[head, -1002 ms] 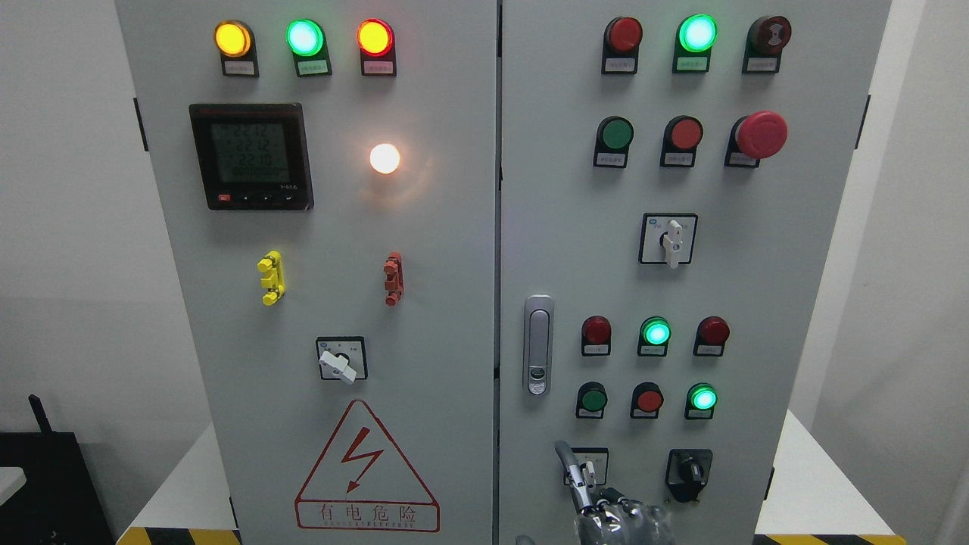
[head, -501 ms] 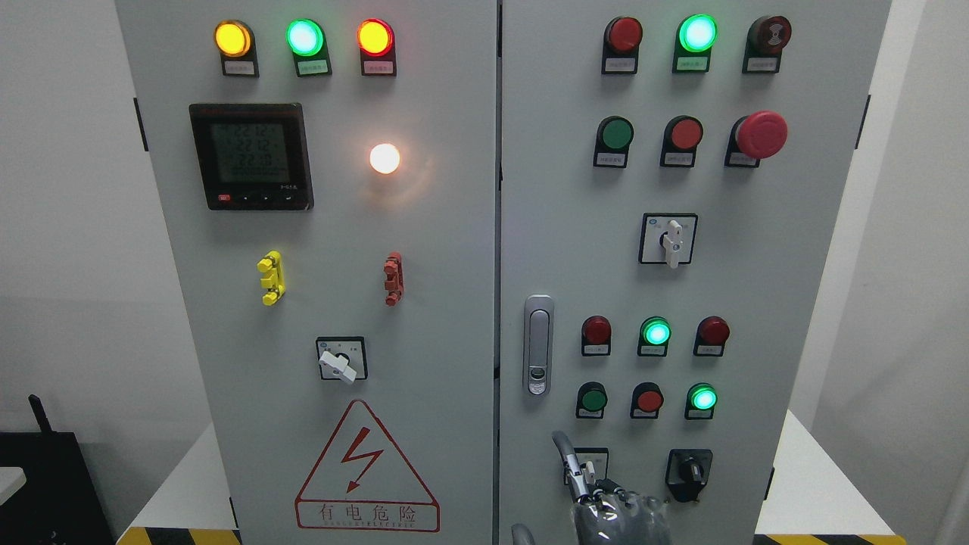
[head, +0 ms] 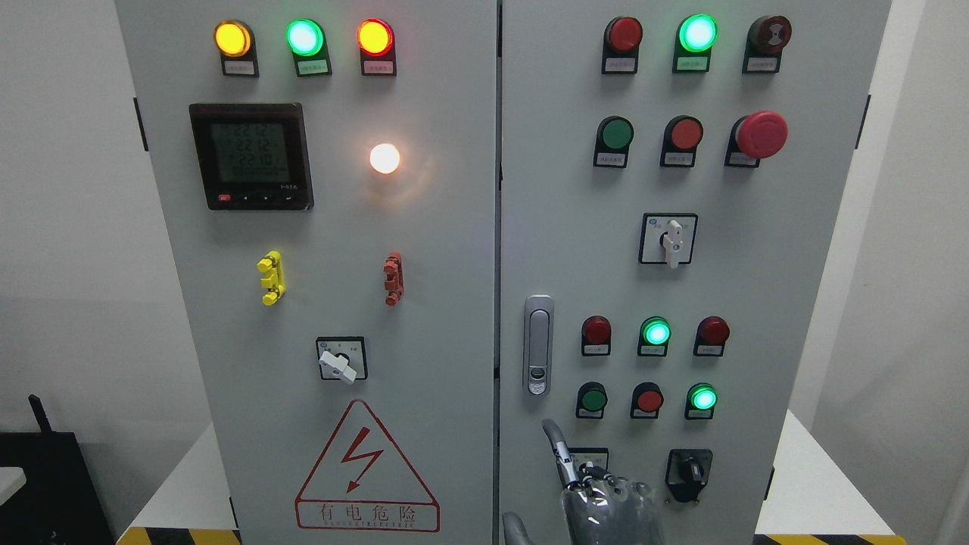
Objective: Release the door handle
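The silver door handle [head: 538, 344] sits upright in its recess on the right cabinet door [head: 560, 227], near that door's left edge. My right hand [head: 534, 477] comes up from the bottom edge below the handle. Its index finger [head: 556, 446] stretches upward, the thumb [head: 515, 530] sticks out to the left, and the other fingers are curled at the knuckles. The index fingertip ends a short way under the handle's lower end, apart from it. The hand holds nothing. My left hand does not show.
Both doors of the grey cabinet are closed. Lit lamps and push buttons [head: 655, 333] fill the right door, with a black rotary switch [head: 687, 473] just right of my hand and a red emergency button [head: 761, 135] higher up. A warning triangle [head: 366, 469] marks the left door.
My right hand has risen from the bottom edge and drifted slightly left, bringing its index fingertip closer to the handle's lower end. Nothing on the cabinet has moved.
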